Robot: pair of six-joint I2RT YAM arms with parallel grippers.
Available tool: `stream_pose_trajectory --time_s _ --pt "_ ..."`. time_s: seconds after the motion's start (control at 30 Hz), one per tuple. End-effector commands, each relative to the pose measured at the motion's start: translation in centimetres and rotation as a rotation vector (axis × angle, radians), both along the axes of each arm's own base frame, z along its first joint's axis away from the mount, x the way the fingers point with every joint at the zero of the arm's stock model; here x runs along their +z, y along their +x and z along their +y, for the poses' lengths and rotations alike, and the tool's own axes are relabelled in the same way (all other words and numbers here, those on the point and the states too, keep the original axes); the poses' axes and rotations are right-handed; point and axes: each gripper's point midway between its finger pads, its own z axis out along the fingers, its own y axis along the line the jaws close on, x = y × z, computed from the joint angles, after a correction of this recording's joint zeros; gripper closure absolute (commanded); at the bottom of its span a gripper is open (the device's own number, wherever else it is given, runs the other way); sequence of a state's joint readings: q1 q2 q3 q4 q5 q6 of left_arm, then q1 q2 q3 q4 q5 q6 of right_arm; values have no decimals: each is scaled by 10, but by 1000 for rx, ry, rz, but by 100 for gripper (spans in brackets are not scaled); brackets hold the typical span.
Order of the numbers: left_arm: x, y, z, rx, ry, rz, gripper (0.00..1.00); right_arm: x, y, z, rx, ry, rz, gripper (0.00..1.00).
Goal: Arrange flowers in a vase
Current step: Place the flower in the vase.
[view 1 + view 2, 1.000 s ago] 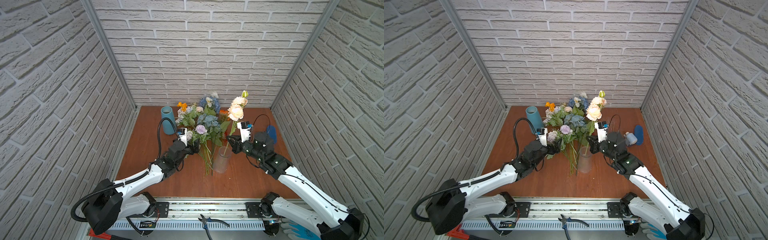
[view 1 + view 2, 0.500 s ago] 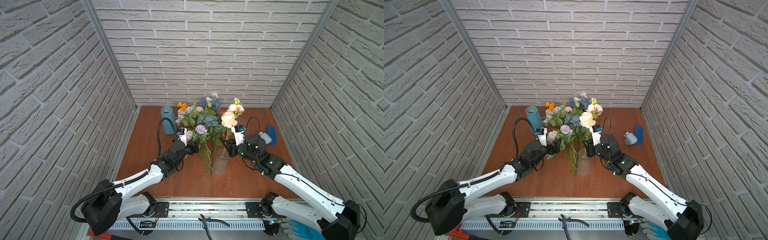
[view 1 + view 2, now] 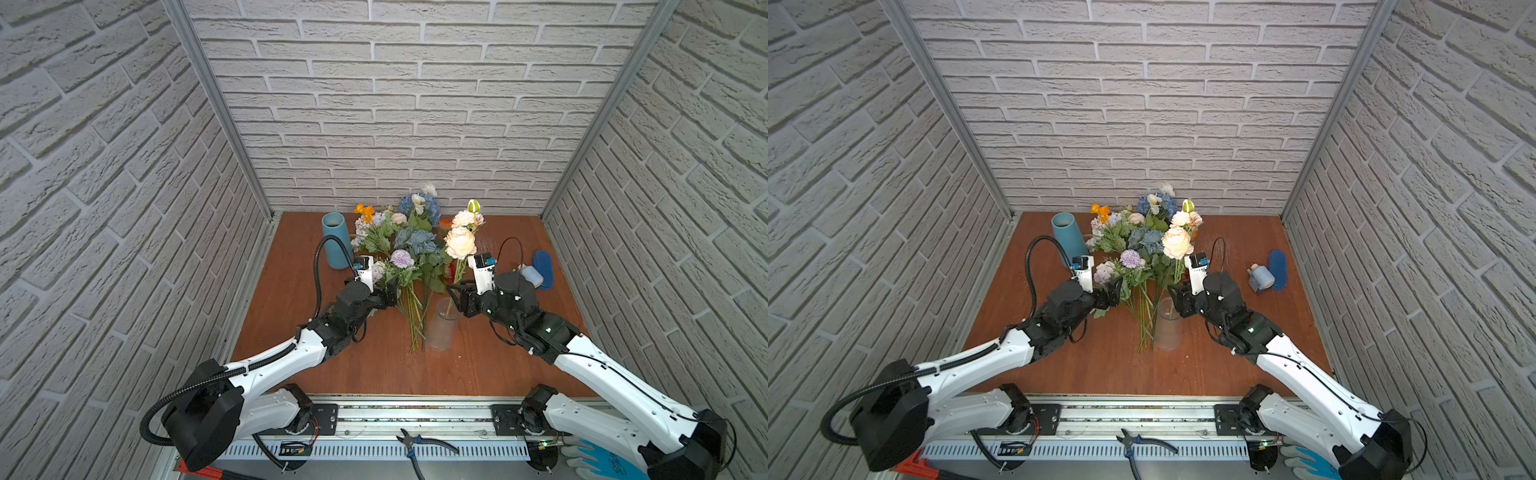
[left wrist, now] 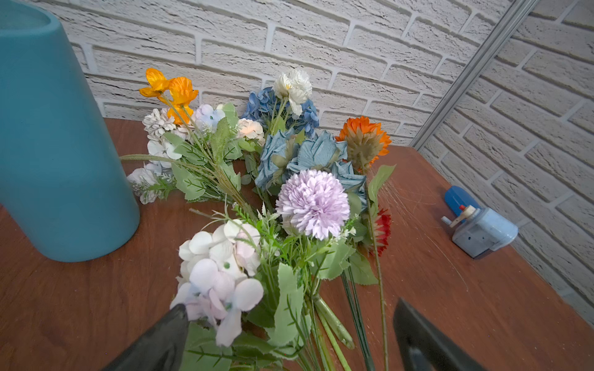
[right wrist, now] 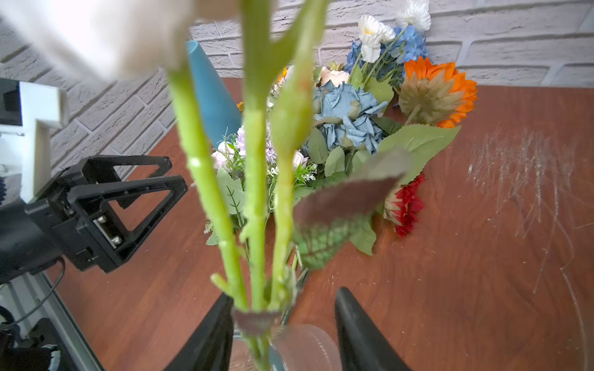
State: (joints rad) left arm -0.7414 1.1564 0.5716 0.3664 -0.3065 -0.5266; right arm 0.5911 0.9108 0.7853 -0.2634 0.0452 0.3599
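Right wrist view: right gripper (image 5: 284,295) spread around peach rose stems (image 5: 257,192) standing in the glass vase (image 5: 305,340); left gripper (image 4: 291,305) spread wide and empty in the air near the flowers (image 4: 311,202) lying on the table (image 4: 450,305)

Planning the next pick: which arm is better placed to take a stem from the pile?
Probably left: the left hand, open and empty, hangs near the pile; the right hand is at the glass vase, by the peach roses.

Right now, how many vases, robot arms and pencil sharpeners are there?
Vases: 2, tall teal ceramic vase, clear glass vase
Robot arms: 2, left black-and-white arm, right black-and-white arm
Pencil sharpeners: 1, pale blue plastic sharpener
Total: 5
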Motion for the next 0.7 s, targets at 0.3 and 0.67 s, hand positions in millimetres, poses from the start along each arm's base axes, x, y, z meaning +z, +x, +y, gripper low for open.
stream_pose_trajectory --time_s 0.3,0.67 --pt "32 9 -6 -11 5 -83 2 73 -20 7 107 91 -38 38" --pt "42 9 -15 -54 -9 -104 2 70 -5 -42 -39 103 -26 46"
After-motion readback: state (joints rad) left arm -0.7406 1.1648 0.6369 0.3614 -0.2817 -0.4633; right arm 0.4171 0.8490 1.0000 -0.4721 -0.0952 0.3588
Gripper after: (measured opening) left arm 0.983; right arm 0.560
